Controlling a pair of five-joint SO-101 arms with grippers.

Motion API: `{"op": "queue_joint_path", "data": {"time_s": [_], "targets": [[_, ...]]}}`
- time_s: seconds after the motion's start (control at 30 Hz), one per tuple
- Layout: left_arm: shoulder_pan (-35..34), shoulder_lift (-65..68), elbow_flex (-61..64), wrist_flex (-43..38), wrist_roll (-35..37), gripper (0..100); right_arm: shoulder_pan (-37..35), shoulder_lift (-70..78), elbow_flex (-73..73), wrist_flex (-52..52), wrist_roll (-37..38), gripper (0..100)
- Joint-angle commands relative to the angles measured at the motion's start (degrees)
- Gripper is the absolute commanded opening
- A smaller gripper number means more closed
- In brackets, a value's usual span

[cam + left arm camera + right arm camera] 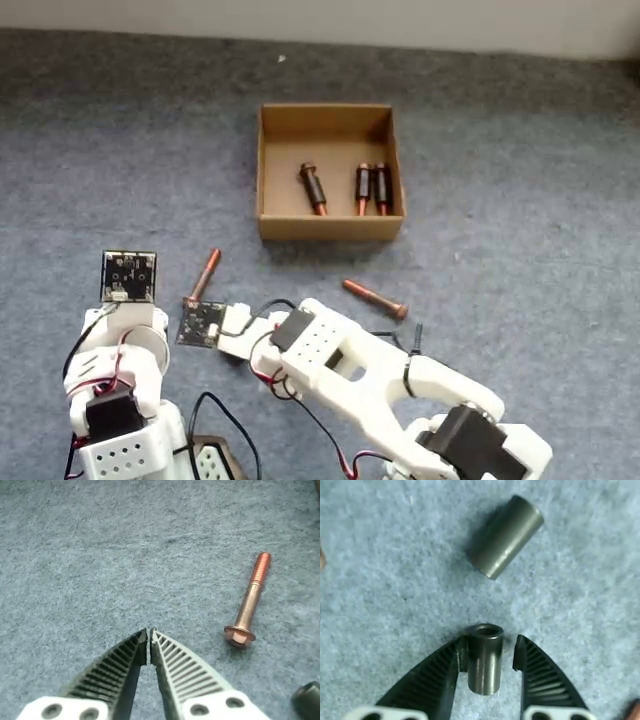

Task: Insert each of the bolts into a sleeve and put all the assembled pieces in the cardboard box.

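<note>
Left bolt (pixel 203 277) lies loose on the grey table (pixel 520 200), toward the front-left corner. Its hex head points to the front edge and its threaded tip slants away toward the far edge. Just left of it is the left arm (pixel 120 400). The left gripper (pixel 149 647) is clenched on nothing, its fingertips meeting over bare table. In the left wrist view the same bolt (pixel 248 602) lies near that gripper but apart from it.

Just right of the bolt's head, the right arm (pixel 400 380) reaches in from the front-right corner. The right gripper (pixel 490 644) is released, its jaws spread on either side of a dark sleeve (pixel 485 665) whose open bore shows. One finger (pixel 445 672) touches the sleeve and the other stands just off it. A second sleeve (pixel 506 536) lies on its side beyond the fingertips, clear of both.

The box (pixel 330 228) sits mid-table, toward the far edge. It holds three assembled pieces: one (pixel 313 188) slightly tilted on the left, and two (pixel 362 188) (pixel 382 188) side by side on the right.

Right bolt (pixel 375 298) lies on the table between the box's front wall and the right arm, its head toward the right edge.
</note>
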Motion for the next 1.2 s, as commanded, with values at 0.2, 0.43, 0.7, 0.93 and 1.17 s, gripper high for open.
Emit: {"op": "queue_joint_path", "data": {"time_s": [0.2, 0.43, 0.7, 0.93, 1.17], "targets": [[-0.7, -0.3, -2.2, -0.7, -0.4, 6, 2.7, 0.0, 3.3, -0.7, -0.6, 14.2], [-0.7, -0.3, -2.2, -0.7, -0.4, 6, 2.8, 0.0, 4.4, -3.1, -0.7, 12.4], [-0.7, -0.3, -2.2, -0.7, -0.4, 6, 2.9, 3.0, 4.9, -1.7, -0.8, 0.4], [-0.7, -0.3, -2.2, -0.7, -0.4, 6, 10.5, -4.8, -1.8, 7.8, -5.3, 0.5], [-0.7, -0.3, -2.2, -0.7, -0.4, 6, 18.2, -27.7, -1.8, 16.2, -9.2, 0.5]]}}
